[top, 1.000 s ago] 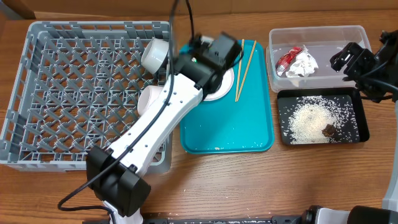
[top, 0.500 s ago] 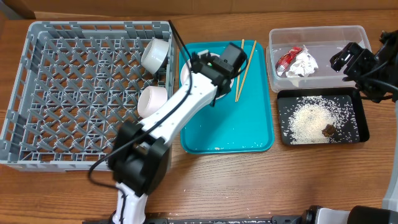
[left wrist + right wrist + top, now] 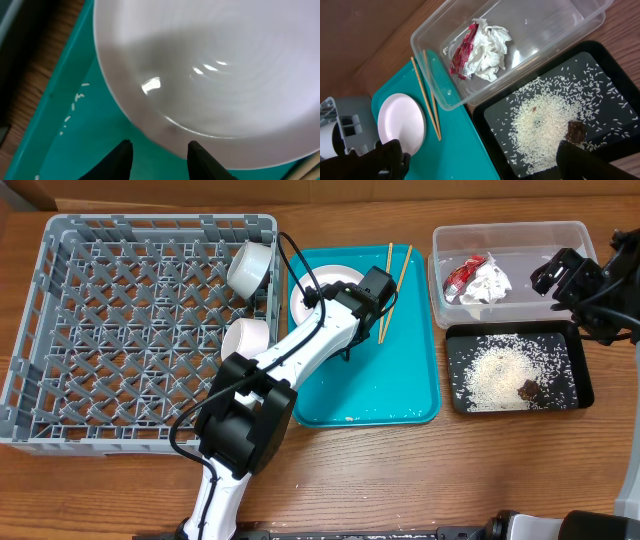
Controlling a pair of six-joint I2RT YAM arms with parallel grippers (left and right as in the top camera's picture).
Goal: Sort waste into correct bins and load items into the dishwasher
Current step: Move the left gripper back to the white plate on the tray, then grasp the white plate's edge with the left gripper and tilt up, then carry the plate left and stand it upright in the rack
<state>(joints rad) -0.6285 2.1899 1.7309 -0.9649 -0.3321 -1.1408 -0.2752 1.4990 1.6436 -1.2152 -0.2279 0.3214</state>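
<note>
Chopsticks [image 3: 426, 100] two, plate [image 3: 400, 122] one; white vessels [image 3: 250, 267] two in rack [image 3: 120, 330].

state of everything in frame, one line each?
plate: flat on the teal tray.
left gripper: closing, fingers at the plate's rim, not gripping.
right gripper: open, holding nothing.
chopsticks: on the teal tray, beside the plate.
wrapper: in the clear tub.
rice: in the black tray, brown lump with it.
rear bowl: in the dish rack, on its side.
front bowl: in the dish rack, partly behind the left arm.
</note>
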